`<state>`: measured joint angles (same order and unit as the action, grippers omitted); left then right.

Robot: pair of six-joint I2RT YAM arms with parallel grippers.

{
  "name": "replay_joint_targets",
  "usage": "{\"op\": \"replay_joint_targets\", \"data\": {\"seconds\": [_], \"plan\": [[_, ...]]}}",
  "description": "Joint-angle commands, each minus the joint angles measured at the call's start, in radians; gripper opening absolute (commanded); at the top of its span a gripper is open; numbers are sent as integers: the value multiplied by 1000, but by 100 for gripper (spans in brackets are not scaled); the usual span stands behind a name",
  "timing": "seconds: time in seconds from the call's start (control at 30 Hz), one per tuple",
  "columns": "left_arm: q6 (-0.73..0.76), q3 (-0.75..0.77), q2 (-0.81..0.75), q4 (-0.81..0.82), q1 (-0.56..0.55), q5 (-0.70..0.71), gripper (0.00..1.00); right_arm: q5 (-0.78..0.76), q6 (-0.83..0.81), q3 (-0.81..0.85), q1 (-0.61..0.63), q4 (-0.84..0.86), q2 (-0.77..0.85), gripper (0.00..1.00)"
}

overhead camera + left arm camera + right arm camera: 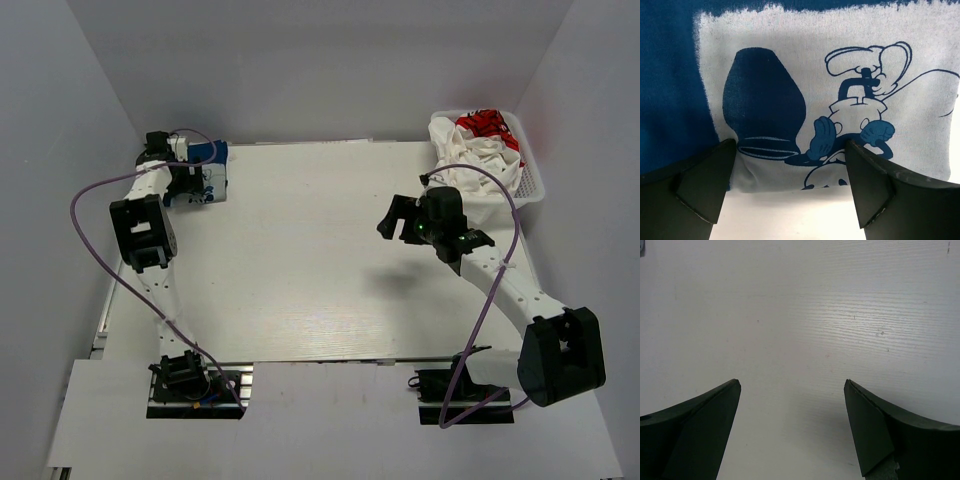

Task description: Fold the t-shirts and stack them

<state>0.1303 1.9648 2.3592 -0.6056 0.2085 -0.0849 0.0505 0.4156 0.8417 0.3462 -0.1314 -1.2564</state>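
We log a white wood-grain table [320,290]. At its far right corner, a white plastic mesh basket [537,188] holds the crumpled white red-printed t-shirt [470,150]. The folded blue cartoon-printed t-shirt [670,100] lies far left, under the left gripper [790,150], jaws apart. The right gripper [792,385] hangs over bare table, jaws apart.

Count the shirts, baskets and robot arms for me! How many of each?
Shirts: 2 (blue shirt, white shirt with red print)
Baskets: 1 (white basket)
Robot arms: 2 (left arm, right arm)
Total: 5
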Motion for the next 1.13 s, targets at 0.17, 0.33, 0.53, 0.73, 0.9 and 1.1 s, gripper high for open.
{"op": "replay_joint_targets", "data": {"seconds": [0.17, 0.33, 0.53, 0.73, 0.9, 1.1], "plan": [[35, 45, -69, -23, 14, 28, 100, -23, -60, 57, -6, 9, 6, 90], [14, 22, -216, -63, -10, -18, 100, 11, -67, 51, -7, 50, 23, 90], [-331, -237, -594, 59, -50, -197, 100, 110, -23, -15, -7, 263, 43, 90], [-592, -745, -984, 234, -208, -46, 100, 109, 37, -45, -6, 253, 52, 90], [-659, -1033, -1246, 201, -287, 17, 100, 91, 71, -140, -4, 286, 80, 90], [-692, -1057, -1387, 79, -314, 142, 100, 97, 89, -216, -4, 386, 132, 90]]}}
